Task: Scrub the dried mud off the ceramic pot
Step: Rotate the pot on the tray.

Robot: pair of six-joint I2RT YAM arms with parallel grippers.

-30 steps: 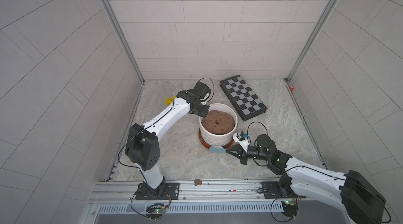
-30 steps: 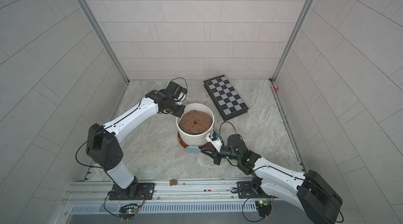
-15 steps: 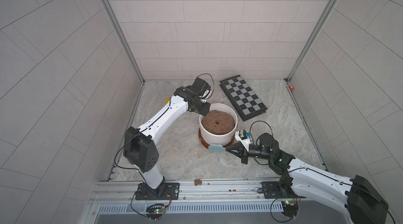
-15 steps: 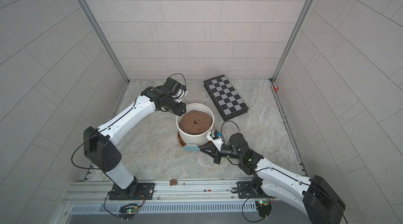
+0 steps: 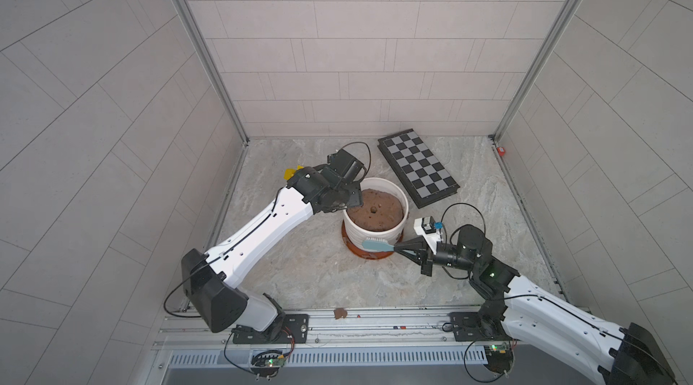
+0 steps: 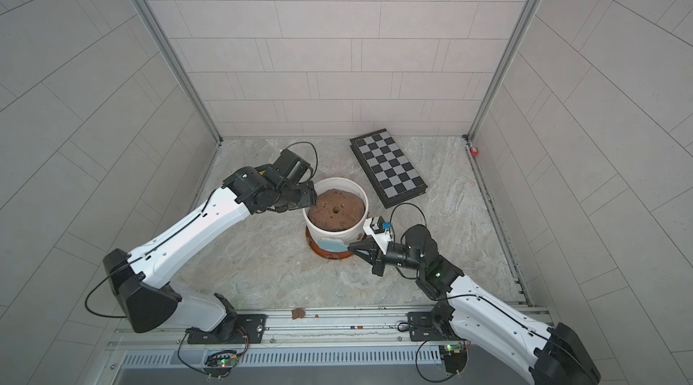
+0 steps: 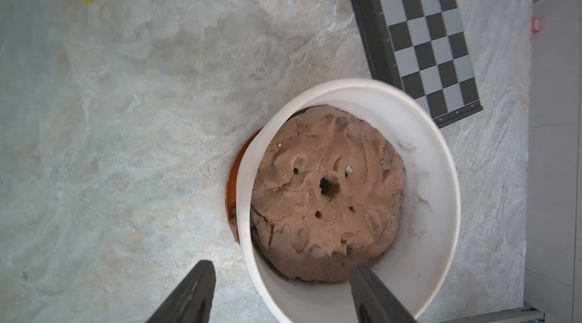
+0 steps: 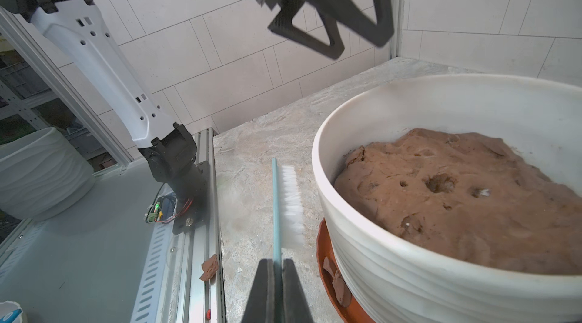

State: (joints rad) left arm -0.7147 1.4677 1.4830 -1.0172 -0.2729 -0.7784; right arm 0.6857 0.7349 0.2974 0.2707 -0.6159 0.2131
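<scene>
Right wrist: white ribbed ceramic pot

The pot, white with a ribbed wall, stands upright on a saucer. Flat brown mud flakes lie in the saucer beside its foot.

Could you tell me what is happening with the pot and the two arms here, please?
The right gripper is shut on a light-blue brush, its white bristles facing the ribbed wall of the ceramic pot, low down near the saucer. The left gripper hangs open above the pot's rim, holding nothing. Flakes of dried mud lie in the saucer, so scrubbing seems underway.
</scene>
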